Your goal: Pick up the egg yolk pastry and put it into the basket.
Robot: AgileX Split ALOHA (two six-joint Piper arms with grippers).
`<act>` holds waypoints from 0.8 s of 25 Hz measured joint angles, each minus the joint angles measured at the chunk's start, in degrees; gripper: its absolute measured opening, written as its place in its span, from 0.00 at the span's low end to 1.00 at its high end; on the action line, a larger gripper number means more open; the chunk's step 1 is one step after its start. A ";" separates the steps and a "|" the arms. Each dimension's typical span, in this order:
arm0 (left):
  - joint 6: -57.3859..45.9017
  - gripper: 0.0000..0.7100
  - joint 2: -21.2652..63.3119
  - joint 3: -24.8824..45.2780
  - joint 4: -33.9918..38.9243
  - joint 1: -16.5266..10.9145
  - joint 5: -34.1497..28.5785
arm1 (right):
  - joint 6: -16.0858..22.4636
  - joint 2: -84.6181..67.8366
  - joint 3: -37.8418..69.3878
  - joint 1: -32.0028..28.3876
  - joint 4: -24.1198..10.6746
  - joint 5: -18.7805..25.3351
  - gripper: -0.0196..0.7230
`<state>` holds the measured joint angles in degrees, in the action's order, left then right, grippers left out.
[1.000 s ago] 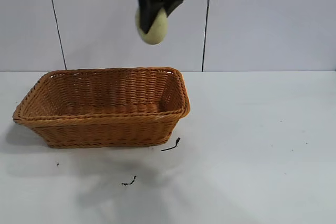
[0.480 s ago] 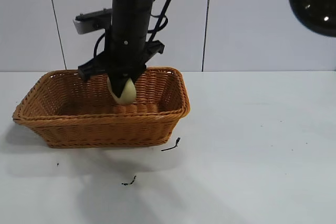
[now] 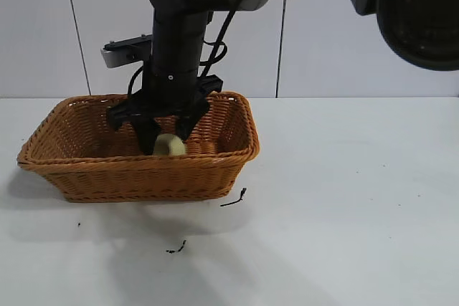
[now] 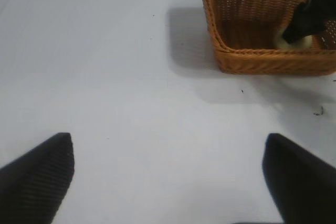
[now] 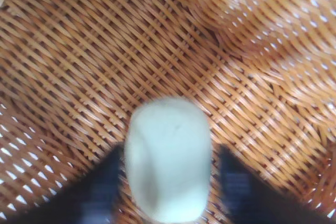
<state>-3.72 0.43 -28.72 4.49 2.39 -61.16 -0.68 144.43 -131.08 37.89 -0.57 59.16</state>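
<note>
The egg yolk pastry (image 5: 168, 158) is seen low inside the basket (image 3: 143, 166), right between the spread fingers of the right gripper (image 3: 163, 140), w/ gaps on both sides so it looks let go, while the left gripper (image 4: 168, 177) is parked wide open, well apart.

Inside the basket (image 3: 79, 166) it's tight: my right gripper (image 3: 165, 134) and the egg yolk pastry (image 3: 170, 145) fill the middle, walls all round. Only way through is its wide-open top. Outside the basket, the tabletop (image 3: 344, 198) is wide open.
</note>
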 joint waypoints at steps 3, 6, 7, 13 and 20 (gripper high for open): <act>0.00 0.98 0.00 0.00 0.00 0.00 0.00 | 0.00 -2.42 0.00 0.00 -0.67 0.30 0.93; 0.00 0.98 0.00 0.00 0.00 0.00 0.00 | 0.00 -5.74 0.00 0.00 -1.27 1.12 0.95; 0.00 0.98 0.00 0.00 -0.05 0.00 0.00 | 0.00 -7.13 0.00 0.00 -1.32 1.47 0.96; 0.00 0.98 0.00 0.00 -0.01 0.00 0.00 | -0.02 -12.19 0.00 -0.76 -1.65 2.76 0.96; 0.00 0.98 0.00 0.00 -0.01 0.00 0.00 | -0.07 -13.25 -0.11 -10.37 -1.70 4.15 0.96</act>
<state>-3.72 0.43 -28.72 4.48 2.39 -61.16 -0.74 131.18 -131.18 27.53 -2.27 63.31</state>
